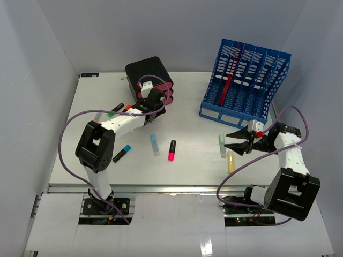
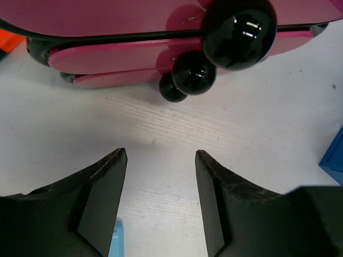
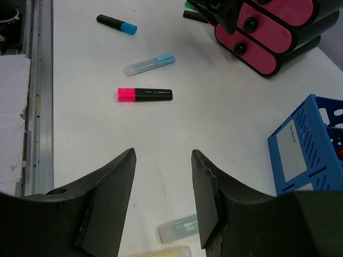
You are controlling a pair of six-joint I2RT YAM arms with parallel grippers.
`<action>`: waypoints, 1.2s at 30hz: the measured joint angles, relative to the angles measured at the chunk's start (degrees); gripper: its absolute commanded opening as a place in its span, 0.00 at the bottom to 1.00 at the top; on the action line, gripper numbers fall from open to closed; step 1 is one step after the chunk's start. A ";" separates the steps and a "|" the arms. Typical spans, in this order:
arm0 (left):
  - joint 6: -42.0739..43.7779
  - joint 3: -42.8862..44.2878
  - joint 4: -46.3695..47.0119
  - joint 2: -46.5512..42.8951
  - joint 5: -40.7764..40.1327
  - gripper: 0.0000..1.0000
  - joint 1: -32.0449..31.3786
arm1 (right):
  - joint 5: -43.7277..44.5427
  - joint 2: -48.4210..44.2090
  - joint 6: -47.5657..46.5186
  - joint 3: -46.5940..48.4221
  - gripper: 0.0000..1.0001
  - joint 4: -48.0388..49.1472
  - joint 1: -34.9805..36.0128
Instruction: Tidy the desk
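Observation:
The white desk (image 1: 187, 160) carries loose markers: a black one with a blue cap (image 1: 122, 153), a light blue one (image 1: 154, 144), a black and pink one (image 1: 172, 150), a pale green one (image 1: 222, 145) and a yellow one (image 1: 231, 161). My left gripper (image 1: 156, 103) hangs open and empty in front of the pink drawer fronts (image 2: 161, 53), whose black knobs (image 2: 238, 32) are a short way ahead of its fingertips (image 2: 115, 160). My right gripper (image 3: 163, 152) is open and empty above the pale green marker (image 3: 179, 227) and the yellow marker (image 3: 166, 251).
The black drawer unit (image 1: 150, 80) stands at the back centre-left, with a green-capped marker (image 1: 115, 110) and an orange-capped one (image 1: 127, 108) beside it. A blue slotted file rack (image 1: 246, 88) stands at the back right. Grey walls enclose the desk, and a metal rail (image 1: 161, 188) runs along its front.

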 measured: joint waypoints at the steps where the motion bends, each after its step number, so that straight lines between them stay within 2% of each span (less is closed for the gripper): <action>1: 0.31 0.00 0.91 0.80 -0.58 0.66 0.00 | 0.00 0.00 0.00 0.04 0.52 0.00 0.00; 9: 3.64 0.60 11.19 3.47 -3.08 0.65 0.00 | 0.02 0.02 0.02 0.30 0.52 -0.01 0.00; 14: 4.89 2.26 14.13 6.33 -4.56 0.63 0.00 | 0.02 0.02 0.04 0.32 0.52 0.00 0.00; 20: 5.28 2.89 14.92 8.12 -6.40 0.48 0.00 | 0.02 0.02 0.04 0.33 0.52 0.00 0.00; 24: 5.43 3.29 15.25 8.17 -7.11 0.47 -0.01 | 0.02 0.02 0.06 0.51 0.52 0.00 0.00; 26: 5.44 3.49 15.35 8.17 -7.51 0.41 -0.01 | 0.02 0.02 0.07 0.56 0.52 0.00 0.00; 30: 5.66 3.72 15.34 8.17 -7.60 0.36 0.00 | 0.02 0.02 0.08 0.56 0.52 0.00 0.00; 36: 5.59 3.57 15.36 8.10 -7.07 0.35 0.00 | 0.02 0.02 0.20 0.58 0.52 0.00 0.00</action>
